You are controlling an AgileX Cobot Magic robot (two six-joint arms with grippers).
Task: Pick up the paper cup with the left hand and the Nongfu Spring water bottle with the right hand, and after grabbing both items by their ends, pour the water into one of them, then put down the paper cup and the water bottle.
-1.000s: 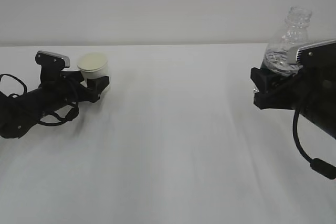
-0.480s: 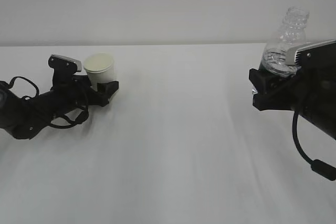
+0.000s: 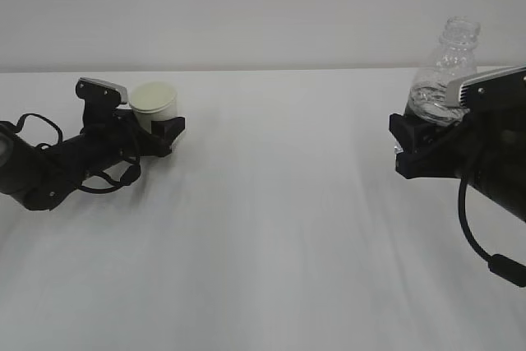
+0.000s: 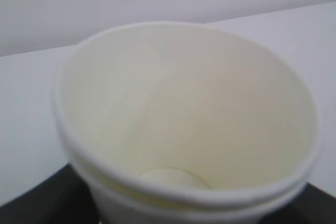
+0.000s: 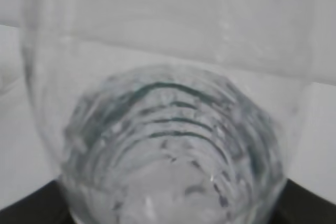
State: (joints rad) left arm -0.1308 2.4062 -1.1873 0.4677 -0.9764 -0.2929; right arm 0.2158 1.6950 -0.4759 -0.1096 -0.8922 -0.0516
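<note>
Matte white worktop [image 3: 271, 228]; left end effector [image 3: 156, 131] grips tapered paper cup [image 3: 154, 104], right end effector [image 3: 419, 141] grips ribbed clear bottle [image 3: 444, 80].

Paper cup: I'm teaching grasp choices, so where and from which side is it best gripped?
Grip the paper cup low on its tapered wall, coming in level from its left, as the left hand does: the rolled rim faces up and must stay clear.
</note>
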